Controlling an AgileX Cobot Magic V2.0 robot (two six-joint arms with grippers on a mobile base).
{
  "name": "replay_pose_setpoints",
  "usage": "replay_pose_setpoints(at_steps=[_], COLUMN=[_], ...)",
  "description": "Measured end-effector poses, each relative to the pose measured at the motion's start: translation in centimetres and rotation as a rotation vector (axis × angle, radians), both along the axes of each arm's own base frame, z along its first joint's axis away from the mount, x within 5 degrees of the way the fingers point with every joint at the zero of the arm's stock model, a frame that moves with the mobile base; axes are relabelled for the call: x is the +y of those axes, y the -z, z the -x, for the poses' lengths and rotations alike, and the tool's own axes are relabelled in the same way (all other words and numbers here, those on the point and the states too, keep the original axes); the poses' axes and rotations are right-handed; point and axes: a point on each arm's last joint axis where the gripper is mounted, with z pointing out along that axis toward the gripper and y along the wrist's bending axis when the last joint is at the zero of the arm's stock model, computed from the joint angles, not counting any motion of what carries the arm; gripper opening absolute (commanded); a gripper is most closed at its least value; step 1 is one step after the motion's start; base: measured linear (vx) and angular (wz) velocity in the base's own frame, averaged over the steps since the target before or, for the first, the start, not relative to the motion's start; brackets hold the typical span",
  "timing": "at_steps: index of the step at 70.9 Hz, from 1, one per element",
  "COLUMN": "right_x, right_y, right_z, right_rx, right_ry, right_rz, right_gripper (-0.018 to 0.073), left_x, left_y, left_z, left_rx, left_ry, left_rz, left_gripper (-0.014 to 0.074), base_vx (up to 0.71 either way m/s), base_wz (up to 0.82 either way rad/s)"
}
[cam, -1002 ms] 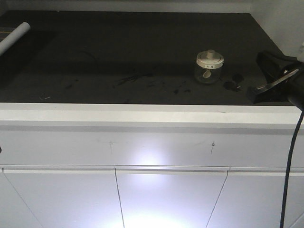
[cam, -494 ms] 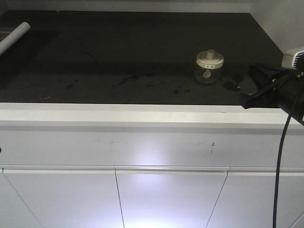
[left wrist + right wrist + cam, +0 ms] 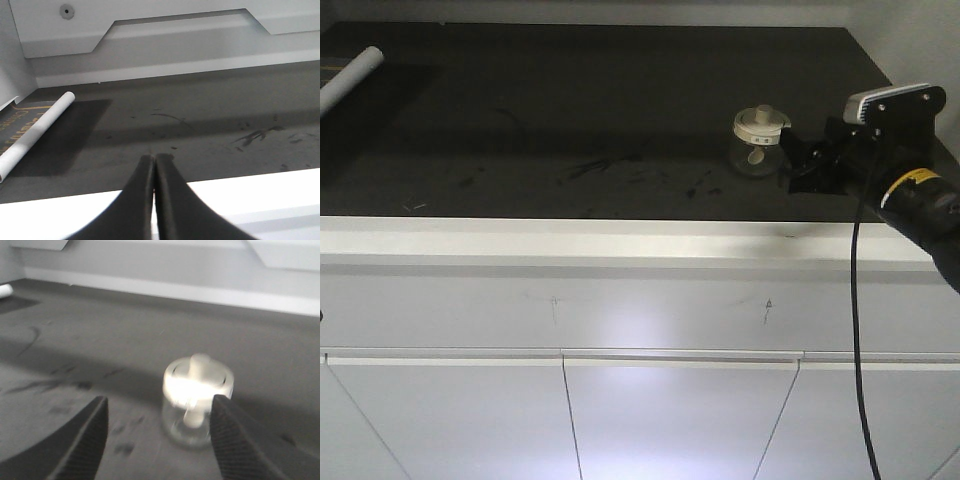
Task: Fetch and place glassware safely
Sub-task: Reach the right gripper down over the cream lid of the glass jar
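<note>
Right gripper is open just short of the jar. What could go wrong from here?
1. In the right wrist view the jar sits off centre in the open right gripper, close to one finger; driving straight in may knock it over.
2. Closing at the height of the lid might grip or lift only the lid, not the glass.
3. That view is blurred, so the gap is hard to judge.

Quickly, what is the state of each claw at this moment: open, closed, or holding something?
Left claw: closed, holding nothing.
Right claw: open, empty; the glass jar stands just in front of it, not gripped.
</note>
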Motion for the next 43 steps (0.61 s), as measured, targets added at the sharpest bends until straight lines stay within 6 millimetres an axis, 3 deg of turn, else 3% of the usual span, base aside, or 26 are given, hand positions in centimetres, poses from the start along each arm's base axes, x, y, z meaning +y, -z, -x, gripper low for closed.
replay_pose_setpoints(at_steps=[19, 43], right_x=[0.2, 0.4], right_y=[0.0, 2.2], right_z=[-6.6, -13.1], right_rx=[-0.066, -0.112], right_ry=[0.007, 0.008], right_rz=[-0.015, -0.017], right_gripper=[0.0447, 0.0447], left_x=[0.0, 0.0], left_y=[0.0, 0.0], left_z=[0.0, 0.0], left_rx=[0.000, 0.000], left_ry=[0.000, 0.000], left_rz=[0.000, 0.000], left_gripper=[-0.0007, -0.0007], base_vx=[0.00, 0.00], base_wz=[0.00, 0.00])
